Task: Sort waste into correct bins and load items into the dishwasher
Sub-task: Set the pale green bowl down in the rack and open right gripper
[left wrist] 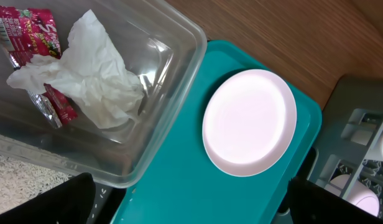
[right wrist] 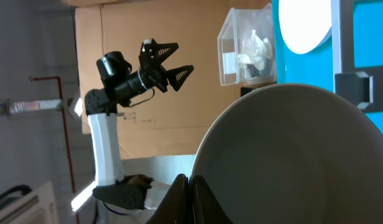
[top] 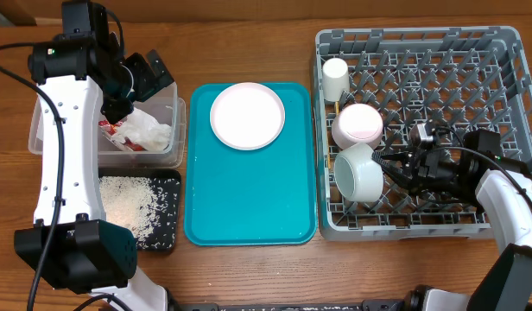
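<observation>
My left gripper (top: pixel 150 76) is open and empty above the clear tub (top: pixel 175 130), which holds the red wrapper (left wrist: pixel 30 31) and the white tissue (left wrist: pixel 86 74). In the left wrist view its jaws (left wrist: pixel 191 208) show at the lower left and lower right. The round plate (top: pixel 247 115) lies on the teal tray and also shows in the left wrist view (left wrist: pixel 249 121). My right gripper (top: pixel 389 169) is shut on the rim of a white bowl (top: pixel 359 173), tilted on its side in the grey dish rack (top: pixel 499 52). The right wrist view shows the fingers (right wrist: pixel 191 199) pinching that bowl (right wrist: pixel 291 162). Chopsticks lie along the rack's left side.
The black tray (top: pixel 167 233) at the front left holds white rice grains (top: pixel 128 203). The teal tray (top: pixel 249 199) lies mid-table. In the rack a pale cup (top: pixel 335 76) stands at the back left and a pinkish bowl (top: pixel 357 124) sits behind the held bowl.
</observation>
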